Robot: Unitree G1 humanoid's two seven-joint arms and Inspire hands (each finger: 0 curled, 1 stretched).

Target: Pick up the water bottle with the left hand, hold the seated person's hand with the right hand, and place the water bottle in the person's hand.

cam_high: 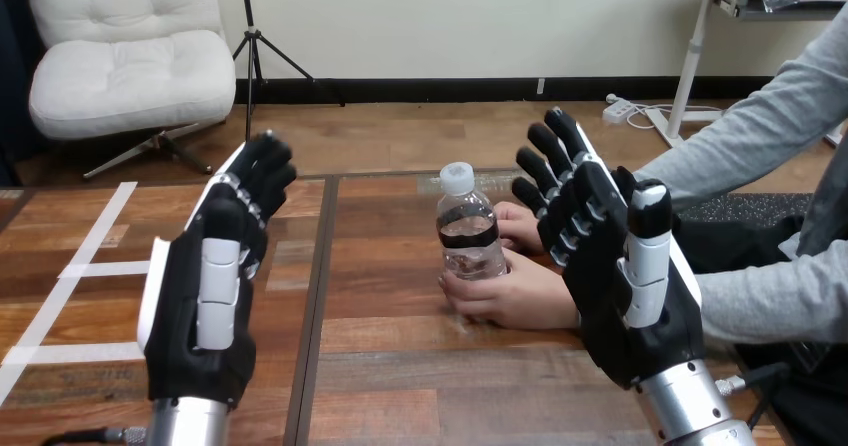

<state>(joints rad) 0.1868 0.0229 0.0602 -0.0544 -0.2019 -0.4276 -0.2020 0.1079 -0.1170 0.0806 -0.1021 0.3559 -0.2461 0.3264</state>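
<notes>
Black left hand, white shells, black right hand, silver forearms

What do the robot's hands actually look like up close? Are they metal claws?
No claws. The left hand and right hand are shaped like human hands: black, with white shells on their backs and jointed black-and-white fingers and a thumb. Round silver forearms carry them.

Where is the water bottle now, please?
In the head view, the water bottle stands upright at the table's centre, with the person's nearer hand touching its base.
</notes>
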